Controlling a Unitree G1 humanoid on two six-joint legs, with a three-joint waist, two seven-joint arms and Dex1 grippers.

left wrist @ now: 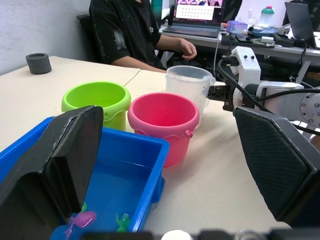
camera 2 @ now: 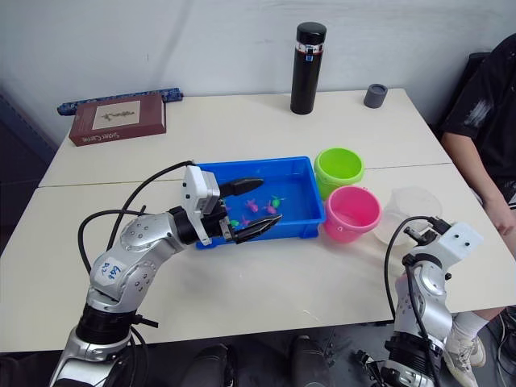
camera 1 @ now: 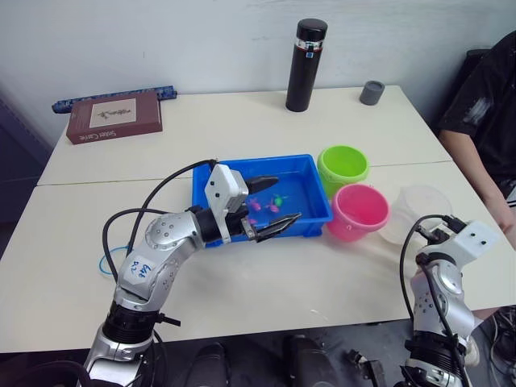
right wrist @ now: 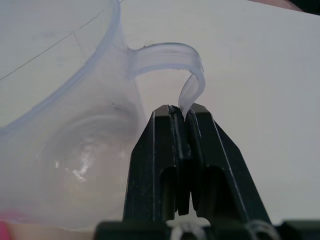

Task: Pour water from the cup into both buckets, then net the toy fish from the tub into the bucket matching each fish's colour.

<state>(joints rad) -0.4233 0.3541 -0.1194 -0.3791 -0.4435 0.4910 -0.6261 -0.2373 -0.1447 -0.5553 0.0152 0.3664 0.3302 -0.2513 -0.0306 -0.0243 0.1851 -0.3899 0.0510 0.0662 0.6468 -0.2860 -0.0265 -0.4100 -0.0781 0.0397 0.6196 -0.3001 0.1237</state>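
Observation:
The blue tub sits mid-table with tiny pink fish and a green fish inside. My left gripper hovers open over the tub's right half, with nothing between its fingers. Right of the tub stand the lime green bucket and, nearer, the pink bucket. The clear cup rests on the table right of the pink bucket. My right gripper is shut on the cup's thin handle. A light blue hoop, likely the net's rim, peeks out behind my left forearm.
A tall black flask and a small grey cup stand at the back of the table. A brown book lies at the back left. A person in black sits at the right edge.

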